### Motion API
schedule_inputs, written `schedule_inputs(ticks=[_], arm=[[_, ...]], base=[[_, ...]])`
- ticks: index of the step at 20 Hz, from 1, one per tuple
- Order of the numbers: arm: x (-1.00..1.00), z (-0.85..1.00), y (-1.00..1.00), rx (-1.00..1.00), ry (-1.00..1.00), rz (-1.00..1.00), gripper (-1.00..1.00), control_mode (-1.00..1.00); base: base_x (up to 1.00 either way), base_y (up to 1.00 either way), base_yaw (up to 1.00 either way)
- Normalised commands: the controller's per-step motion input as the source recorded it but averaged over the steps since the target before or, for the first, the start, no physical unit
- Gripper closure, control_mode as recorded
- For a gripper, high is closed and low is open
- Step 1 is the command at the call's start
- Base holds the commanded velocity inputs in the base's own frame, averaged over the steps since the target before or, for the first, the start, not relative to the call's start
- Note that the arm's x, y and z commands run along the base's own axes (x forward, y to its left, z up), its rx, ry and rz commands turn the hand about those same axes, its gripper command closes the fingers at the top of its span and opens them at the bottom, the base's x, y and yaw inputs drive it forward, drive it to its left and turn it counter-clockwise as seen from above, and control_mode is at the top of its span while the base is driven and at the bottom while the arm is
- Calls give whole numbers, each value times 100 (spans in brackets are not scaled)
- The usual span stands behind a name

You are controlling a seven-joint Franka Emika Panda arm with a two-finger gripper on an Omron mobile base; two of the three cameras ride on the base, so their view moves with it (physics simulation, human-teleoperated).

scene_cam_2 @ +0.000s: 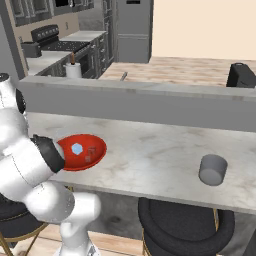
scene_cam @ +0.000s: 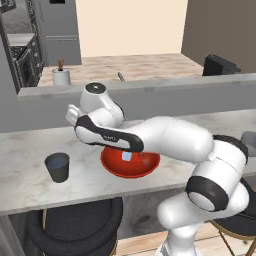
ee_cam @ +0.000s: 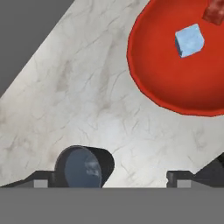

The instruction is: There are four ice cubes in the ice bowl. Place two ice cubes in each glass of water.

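The glossy red ice bowl (scene_cam: 118, 169) (scene_cam_2: 95, 146) (ee_cam: 157, 78) rests on the marble counter, partly under my arm. One pale blue ice cube (ee_cam: 189, 40) (scene_cam_2: 76, 148) (scene_cam: 127, 156) lies in it, and a second, nearly clear cube (ee_cam: 214, 12) looks red beside it. The dark slate glass (scene_cam: 57, 167) (ee_cam: 83, 168), with bluish contents, stands left of the bowl. Far to the right stands the lighter grey glass (scene_cam_2: 213, 169) (scene_cam: 249, 140). My gripper (ee_cam: 109, 178) hangs open above the counter between the dark glass and the bowl, holding nothing.
A raised grey ledge (scene_cam: 150, 87) runs behind the counter. Beyond it stand a white cylinder with a brown top (scene_cam: 61, 75) (scene_cam_2: 73, 69) and a dark appliance (scene_cam: 220, 65) (scene_cam_2: 241, 75). Black stools (scene_cam: 75, 225) (scene_cam_2: 185, 225) sit below the counter's front edge.
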Motion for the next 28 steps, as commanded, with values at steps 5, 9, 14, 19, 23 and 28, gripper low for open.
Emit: schedule_inputs(ticks=[5,9,14,19,23,28], arm=[[-78,5,-100,0,-5,-2,-100,-100],[-65,10,-100,0,-11,11,-100,-100],[-30,15,-97,-3,-3,5,-100,-100],[-6,1,-84,-3,-1,3,-100,-100],[6,8,-34,-9,1,7,-100,-100],[27,0,0,-30,12,21,-100,-100]], base=[[0,0,0],[0,0,0],[0,0,0],[0,0,0],[0,0,0],[0,0,0]])
